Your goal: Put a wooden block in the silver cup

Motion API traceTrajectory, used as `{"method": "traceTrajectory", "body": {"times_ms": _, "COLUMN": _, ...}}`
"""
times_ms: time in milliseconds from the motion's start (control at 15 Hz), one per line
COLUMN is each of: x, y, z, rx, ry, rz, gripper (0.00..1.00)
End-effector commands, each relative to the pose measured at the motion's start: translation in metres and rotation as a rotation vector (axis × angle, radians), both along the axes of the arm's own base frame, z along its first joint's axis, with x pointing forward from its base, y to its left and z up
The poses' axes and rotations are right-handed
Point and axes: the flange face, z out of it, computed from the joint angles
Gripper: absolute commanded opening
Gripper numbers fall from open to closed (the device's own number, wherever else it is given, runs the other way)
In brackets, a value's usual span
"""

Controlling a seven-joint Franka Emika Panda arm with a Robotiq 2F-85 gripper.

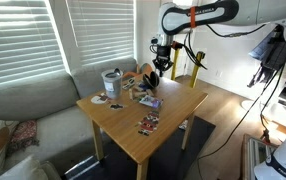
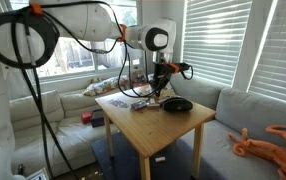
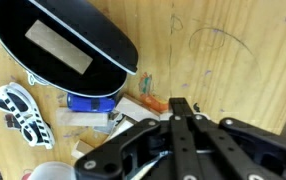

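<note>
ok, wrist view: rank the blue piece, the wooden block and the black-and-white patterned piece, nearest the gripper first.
1. blue piece, lower middle.
2. wooden block, upper left, in the black glasses case.
3. black-and-white patterned piece, far left edge.

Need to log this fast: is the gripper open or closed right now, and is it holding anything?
Gripper: closed, fingertips together, nothing visible between them.

The worktop (image 3: 233,70) is pale matt wood with visible grain. The black glasses case (image 3: 63,45) is smooth and glossy, with the wooden block inside; at its 5 o'clock lies a blue plastic-looking piece (image 3: 91,102). The silver cup (image 1: 111,80) is shiny metal, the tool (image 3: 181,110) matt black, the sofa (image 1: 43,110) grey cloth
</note>
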Motion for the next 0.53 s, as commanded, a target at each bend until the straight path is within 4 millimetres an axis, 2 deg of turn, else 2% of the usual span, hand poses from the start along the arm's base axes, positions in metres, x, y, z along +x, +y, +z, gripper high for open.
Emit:
{"method": "traceTrajectory", "body": {"times_ms": 0, "x": -0.013, "y": 0.007, "z": -0.001, "rx": -0.025, "ry": -0.005, "rz": 0.115, "gripper": 0.32}}
{"method": "traceTrajectory", "body": {"times_ms": 133, "x": -0.012, "y": 0.015, "z": -0.013, "rx": -0.075, "ry": -0.029, "rz": 0.225, "gripper": 0.46}}
{"method": "traceTrajectory", "body": {"times_ms": 333, "x": -0.001, "y": 0.020, "z": -0.041, "rx": -0.164, "ry": -0.077, "rz": 0.328, "gripper": 0.66}}
{"method": "traceTrajectory", "body": {"times_ms": 400, "x": 0.002, "y": 0.018, "z": -0.031, "rx": -0.112, "ry": -0.050, "rz": 0.254, "gripper": 0.74}}
{"method": "traceTrajectory", "body": {"times_ms": 467, "x": 0.003, "y": 0.021, "z": -0.038, "rx": -0.115, "ry": -0.049, "rz": 0.262, "gripper": 0.56}}
